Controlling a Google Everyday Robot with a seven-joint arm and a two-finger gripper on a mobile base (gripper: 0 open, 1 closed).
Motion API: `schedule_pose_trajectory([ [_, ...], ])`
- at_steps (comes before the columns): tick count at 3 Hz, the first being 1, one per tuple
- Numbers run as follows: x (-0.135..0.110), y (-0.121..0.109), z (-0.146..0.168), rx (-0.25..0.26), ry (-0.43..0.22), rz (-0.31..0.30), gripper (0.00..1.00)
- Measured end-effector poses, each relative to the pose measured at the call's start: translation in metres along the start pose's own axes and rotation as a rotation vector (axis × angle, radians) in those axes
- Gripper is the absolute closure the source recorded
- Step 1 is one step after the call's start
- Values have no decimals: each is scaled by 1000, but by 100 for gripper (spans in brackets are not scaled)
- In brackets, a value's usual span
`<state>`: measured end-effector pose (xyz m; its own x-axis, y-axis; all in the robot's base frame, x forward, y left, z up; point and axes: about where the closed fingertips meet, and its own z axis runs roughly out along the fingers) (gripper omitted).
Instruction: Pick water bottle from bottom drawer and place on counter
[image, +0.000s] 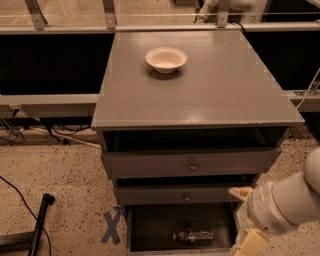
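The water bottle (194, 235) lies on its side in the open bottom drawer (150, 222), near the front, on the dark floor. The counter (210, 95) is the grey top of the cabinet above. My white arm (282, 204) comes in from the lower right, beside the drawer's right edge. The gripper's cream end (248, 243) hangs at the bottom of the view, just right of the drawer and to the right of the bottle, not touching it. Most of the gripper is in view.
A white bowl (166, 59) stands on the back middle of the counter. Two shallower knobbed drawers (192, 165) sit slightly pulled out above the bottom one. A blue X mark (112, 227) and a black pole (40, 222) are on the speckled floor at left.
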<state>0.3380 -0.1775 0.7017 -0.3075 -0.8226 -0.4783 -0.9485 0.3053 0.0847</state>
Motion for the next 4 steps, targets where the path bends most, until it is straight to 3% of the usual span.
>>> schedule_pose_trajectory([
  [1,26,2,27,16,-141,83,0],
  [2,26,2,27,18,-141,83,0],
  [3,31,-13,50,15,-187,108,0],
  [4,53,-17,111,-2,-191,86,0],
])
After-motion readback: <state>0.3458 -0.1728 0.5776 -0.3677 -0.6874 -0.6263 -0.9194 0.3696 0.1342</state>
